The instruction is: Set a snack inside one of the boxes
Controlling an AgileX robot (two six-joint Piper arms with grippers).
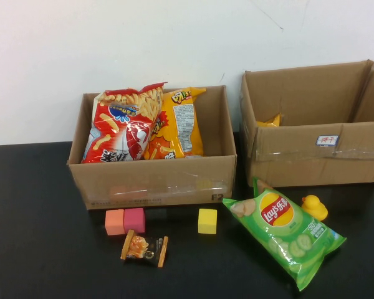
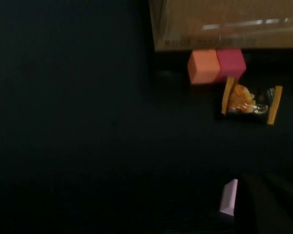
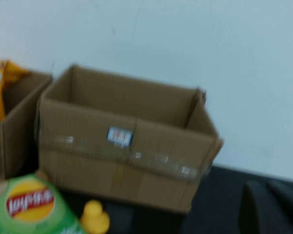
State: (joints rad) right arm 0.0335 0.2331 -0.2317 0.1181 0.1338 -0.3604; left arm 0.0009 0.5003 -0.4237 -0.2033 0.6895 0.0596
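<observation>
A green Lay's chip bag lies on the black table in front of the right cardboard box. A small orange-and-black snack packet lies in front of the left cardboard box, which holds a red snack bag and an orange one. Neither arm shows in the high view. My left gripper is a dark shape over the table, short of the small packet. My right gripper is up high, in front of the right box and the Lay's bag.
An orange cube, a pink cube and a yellow cube stand in front of the left box. A yellow rubber duck sits by the Lay's bag. A yellow packet shows inside the right box.
</observation>
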